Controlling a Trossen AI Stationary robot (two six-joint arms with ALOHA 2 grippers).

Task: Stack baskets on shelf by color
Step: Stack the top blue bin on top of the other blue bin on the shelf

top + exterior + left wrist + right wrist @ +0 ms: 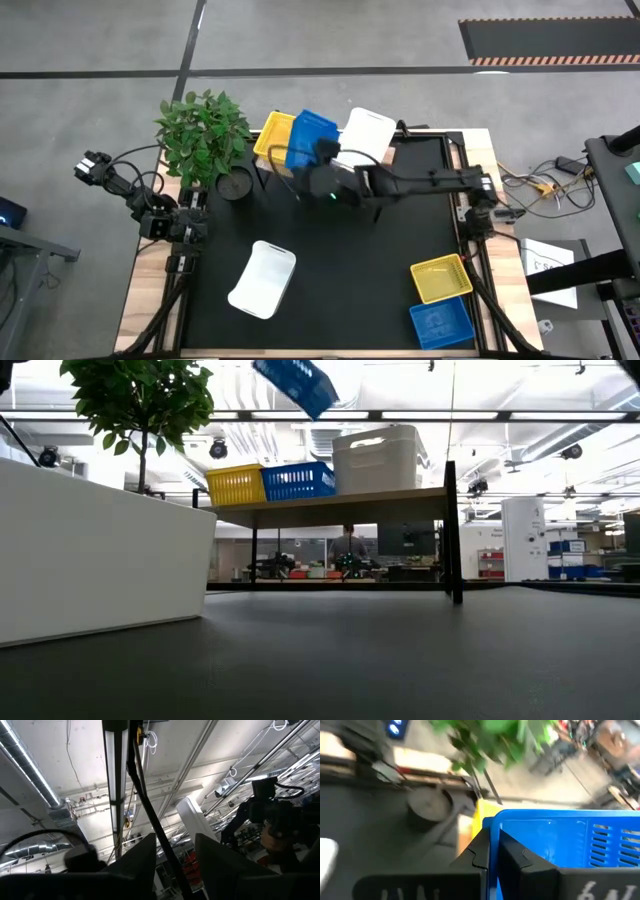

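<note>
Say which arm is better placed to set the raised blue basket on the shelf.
Right. Its gripper already grips the blue basket above the shelf, by the blue one there. The left gripper is folded back off the table's left edge.

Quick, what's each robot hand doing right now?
Left gripper: open, holding nothing, off at the table's left.
Right gripper: shut on a blue basket above the shelf.

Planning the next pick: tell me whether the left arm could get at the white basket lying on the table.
Probably yes: the white basket lies alone on open table near the base of the left arm, which points away over the edge.
</note>
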